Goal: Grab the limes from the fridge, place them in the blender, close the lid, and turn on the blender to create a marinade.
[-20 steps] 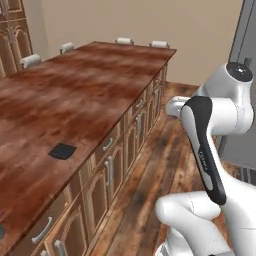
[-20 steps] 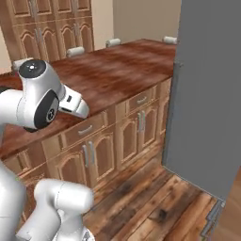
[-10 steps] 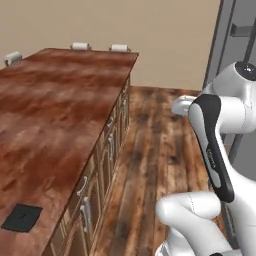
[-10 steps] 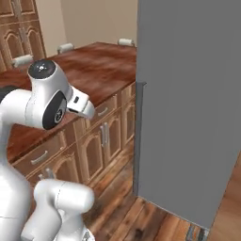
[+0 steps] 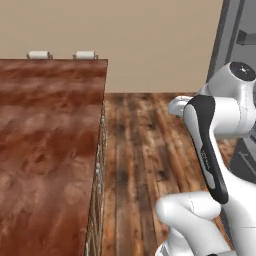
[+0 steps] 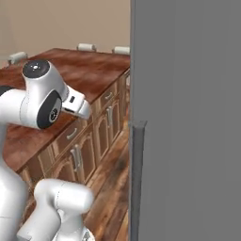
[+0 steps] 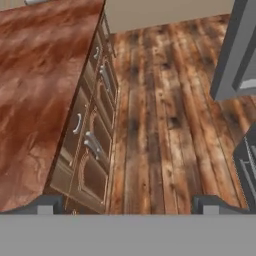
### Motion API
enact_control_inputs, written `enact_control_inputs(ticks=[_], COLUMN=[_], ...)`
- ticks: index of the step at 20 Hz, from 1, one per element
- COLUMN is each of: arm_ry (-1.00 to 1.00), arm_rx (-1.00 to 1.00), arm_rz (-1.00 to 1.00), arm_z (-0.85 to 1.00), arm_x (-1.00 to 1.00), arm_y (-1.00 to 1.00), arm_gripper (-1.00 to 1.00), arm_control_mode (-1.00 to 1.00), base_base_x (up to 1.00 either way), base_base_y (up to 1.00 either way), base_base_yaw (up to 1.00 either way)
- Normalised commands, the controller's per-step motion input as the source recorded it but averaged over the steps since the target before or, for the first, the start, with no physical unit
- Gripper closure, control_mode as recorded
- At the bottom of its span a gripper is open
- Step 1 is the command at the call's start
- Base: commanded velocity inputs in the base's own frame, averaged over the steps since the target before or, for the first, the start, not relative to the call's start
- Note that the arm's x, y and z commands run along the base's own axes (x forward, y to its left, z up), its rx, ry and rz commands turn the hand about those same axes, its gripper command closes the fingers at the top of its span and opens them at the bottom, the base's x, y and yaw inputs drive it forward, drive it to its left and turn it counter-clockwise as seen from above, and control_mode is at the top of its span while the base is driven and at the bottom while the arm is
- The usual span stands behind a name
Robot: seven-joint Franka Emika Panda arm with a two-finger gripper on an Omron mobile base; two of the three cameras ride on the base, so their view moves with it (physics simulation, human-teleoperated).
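My pincer point(image 7: 128, 204) hangs spread wide, its two dark tips far apart at the bottom of the hand view, nothing between them. Below it lies the plank floor point(image 7: 155, 125), running between the wooden surface point(image 7: 35, 85) on one side and the fridge point(image 6: 188, 117) on the other. The cabinet fronts point(image 7: 92, 145) under the surface carry curved metal handles. The fridge door stands close beside my arm in the right base view, a plain grey slab with its long bar handle point(image 6: 136, 179) just ahead. Farther off, pale chair backs point(image 5: 60, 54) peek over the surface's far edge before a beige wall point(image 5: 150, 40). I can read no writing or labels anywhere.
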Motion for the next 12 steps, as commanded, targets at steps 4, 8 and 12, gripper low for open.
enact_control_inputs(ticks=[4, 8, 12], arm_ry=[0.0, 0.0, 0.0], arm_rx=[0.0, 0.0, 0.0], arm_rz=[0.0, 0.0, 0.0], arm_z=[0.0, 0.0, 0.0], arm_x=[0.0, 0.0, 0.0], arm_y=[0.0, 0.0, 0.0], arm_gripper=[-1.0, -1.0, -1.0], arm_control_mode=[1.0, 1.0, 1.0], base_base_x=[1.0, 1.0, 0.99], base_base_y=[0.01, 0.07, 0.19], base_base_yaw=[-0.32, -0.34, -0.42])
